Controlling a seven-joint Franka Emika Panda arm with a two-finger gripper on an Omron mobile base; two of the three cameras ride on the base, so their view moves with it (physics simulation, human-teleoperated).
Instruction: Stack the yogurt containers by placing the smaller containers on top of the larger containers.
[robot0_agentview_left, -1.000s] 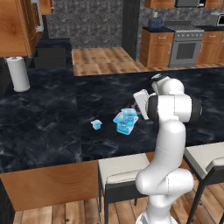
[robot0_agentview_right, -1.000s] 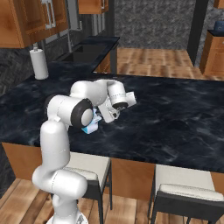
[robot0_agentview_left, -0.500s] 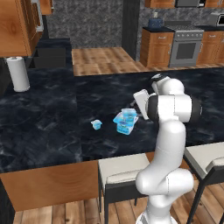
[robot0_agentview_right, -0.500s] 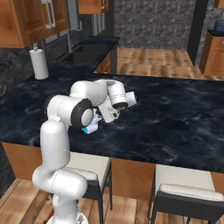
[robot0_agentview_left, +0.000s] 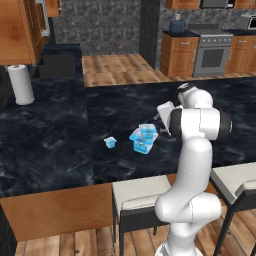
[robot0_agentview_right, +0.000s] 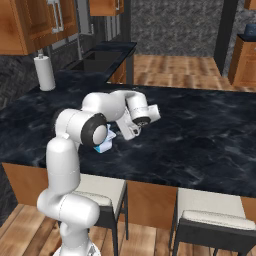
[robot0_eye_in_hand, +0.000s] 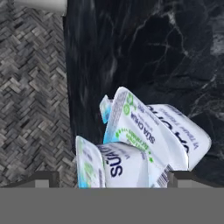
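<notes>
Though the tubs look like thin, translucent plastic, and so probably weigh very little, that lightness is the hazard: a small knock would likely send one skating over the glossy dark counter (robot0_agentview_left: 60, 145). On it, near the front edge, the medium tub (robot0_agentview_left: 146, 131) sits on the big tub (robot0_agentview_left: 142, 143), and the pair looks crooked, the upper one tipped rather than nested flat. From the hand view the big tub (robot0_eye_in_hand: 135, 127) shows its printed lid side leaning toward the camera, with the medium tub low in front of it. The tiny tub (robot0_agentview_left: 110, 142) stands apart on the counter, to the left of the pair in the left base view.

The claw (robot0_agentview_right: 131, 131) hovers at the stack with its jaws spread wide and the tubs between them; its dark tips (robot0_eye_in_hand: 46, 178) rise at either side of the tubs.

Judging by the white rims, those are the stiffest part, so the tiny tub is best taken across two opposite walls just under its rim, with a gentle squeeze, since the walls would likely buckle or pop out of a hard pinch. Setting it on a tilted lid risks a slide.
</notes>
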